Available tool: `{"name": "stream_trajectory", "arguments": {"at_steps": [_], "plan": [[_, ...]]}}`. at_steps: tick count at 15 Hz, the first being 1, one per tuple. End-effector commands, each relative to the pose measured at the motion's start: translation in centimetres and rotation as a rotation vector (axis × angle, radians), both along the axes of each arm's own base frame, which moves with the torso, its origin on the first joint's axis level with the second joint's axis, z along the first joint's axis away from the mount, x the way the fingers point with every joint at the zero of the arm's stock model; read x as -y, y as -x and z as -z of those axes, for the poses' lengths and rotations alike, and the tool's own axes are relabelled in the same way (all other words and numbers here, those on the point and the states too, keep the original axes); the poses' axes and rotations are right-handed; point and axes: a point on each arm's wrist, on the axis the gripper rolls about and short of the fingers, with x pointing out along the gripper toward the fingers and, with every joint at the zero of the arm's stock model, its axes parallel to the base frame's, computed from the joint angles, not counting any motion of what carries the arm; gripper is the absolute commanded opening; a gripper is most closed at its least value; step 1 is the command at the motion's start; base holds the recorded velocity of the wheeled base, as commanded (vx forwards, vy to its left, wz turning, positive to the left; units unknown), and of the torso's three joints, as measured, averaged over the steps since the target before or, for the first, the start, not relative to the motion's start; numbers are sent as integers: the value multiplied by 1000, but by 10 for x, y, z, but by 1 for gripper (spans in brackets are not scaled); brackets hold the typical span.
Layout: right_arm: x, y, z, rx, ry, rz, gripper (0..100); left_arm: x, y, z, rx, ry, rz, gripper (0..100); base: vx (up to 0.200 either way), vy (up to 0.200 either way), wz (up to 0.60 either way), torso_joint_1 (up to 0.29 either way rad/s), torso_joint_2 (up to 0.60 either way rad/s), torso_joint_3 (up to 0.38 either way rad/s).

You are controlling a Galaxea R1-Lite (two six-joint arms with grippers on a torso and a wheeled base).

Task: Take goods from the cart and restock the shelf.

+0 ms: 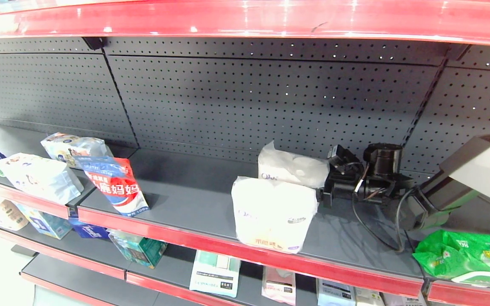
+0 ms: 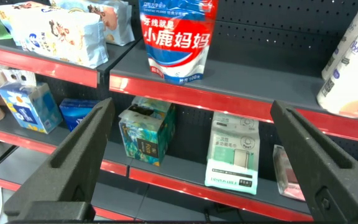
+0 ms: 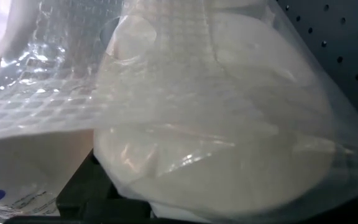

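**Tissue pack set in behind its twin on the shelf**

The right gripper point(image 1: 322, 192) sits against the side of the rear tissue pack point(image 1: 292, 168). That pack rests on the grey shelf deck point(image 1: 194, 199), near the pegboard back panel point(image 1: 270, 97) and just behind the front tissue pack point(image 1: 272, 214), which stands at the red rail point(image 1: 185, 236). The placing looks meant to build a row two deep, with the front pack facing out. Whether the right gripper clamps the wrapper or is free of it cannot be told, because the film hides it. The left gripper point(image 2: 192, 106) hangs wide and empty before the lower shelves, probably to stay clear. Along the deck a red and blue pouch point(image 1: 115, 185) leans upright, and a green pack point(image 1: 470, 255) lies flat at the far right. The deck looks like smooth painted metal, so packs should slide easily
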Motion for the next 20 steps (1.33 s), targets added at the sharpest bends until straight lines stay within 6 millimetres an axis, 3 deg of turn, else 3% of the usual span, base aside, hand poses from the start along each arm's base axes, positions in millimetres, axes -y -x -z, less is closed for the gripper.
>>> {"name": "stream_trajectory", "arguments": {"at_steps": [1, 16, 17, 20], "plan": [[0, 0, 1, -2, 1, -1, 0, 0, 0, 0, 0, 0, -1, 100, 0, 0, 0, 0, 0, 0], [0, 1, 1, 0, -6, -36, 0, 0, 0, 0, 0, 0, -1, 100, 0, 0, 0, 0, 0, 0], [0, 1, 1, 2, -3, -38, 100, 0, 0, 0, 0, 0, -1, 100, 0, 0, 0, 0, 0, 0], [0, 2, -1, 3, -7, -34, 100, 0, 0, 0, 0, 0, -1, 100, 0, 0, 0, 0, 0, 0]]}}
